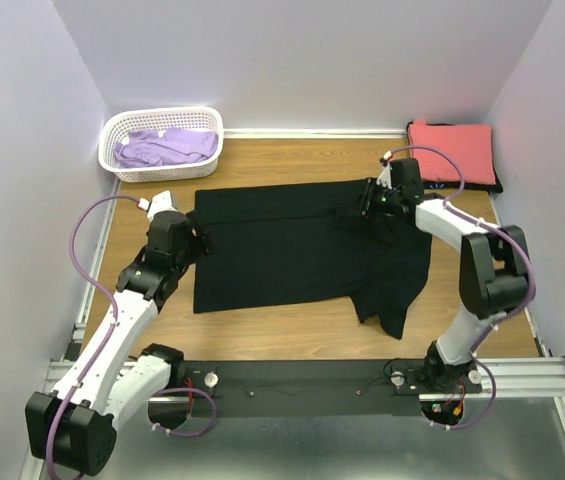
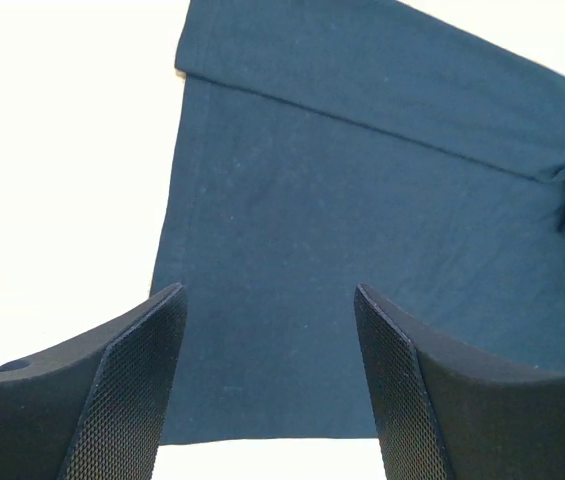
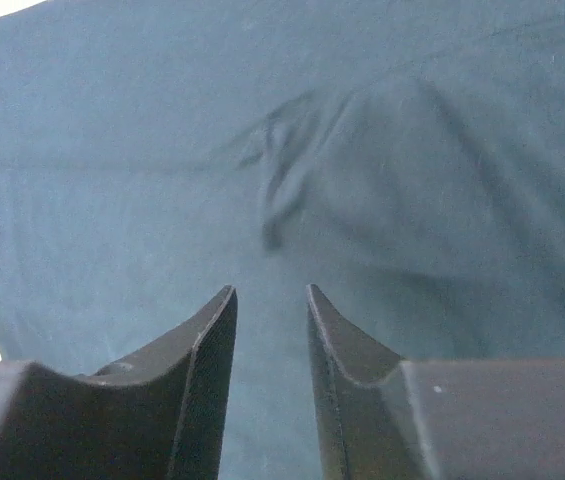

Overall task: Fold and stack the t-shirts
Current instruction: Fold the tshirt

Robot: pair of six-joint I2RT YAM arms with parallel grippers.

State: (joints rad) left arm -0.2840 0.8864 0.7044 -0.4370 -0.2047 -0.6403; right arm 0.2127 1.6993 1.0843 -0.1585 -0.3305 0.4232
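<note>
Top view: plain black cotton t-shirt (image 1: pixel 292 250) spread on wooden table (image 1: pixel 292 160); lavender t-shirt (image 1: pixel 167 148) in white lattice basket (image 1: pixel 112 140), far left; folded coral-red t-shirt (image 1: pixel 452 150), far right. Left wrist: left gripper (image 2: pixel 267 290) released, jaws wide, empty, over the black shirt's edge. Right wrist: right gripper (image 3: pixel 272 290) narrowly parted, gripping nothing, above a crease.

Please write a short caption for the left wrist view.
Left gripper, jaws open, over the spread black t-shirt.
</note>
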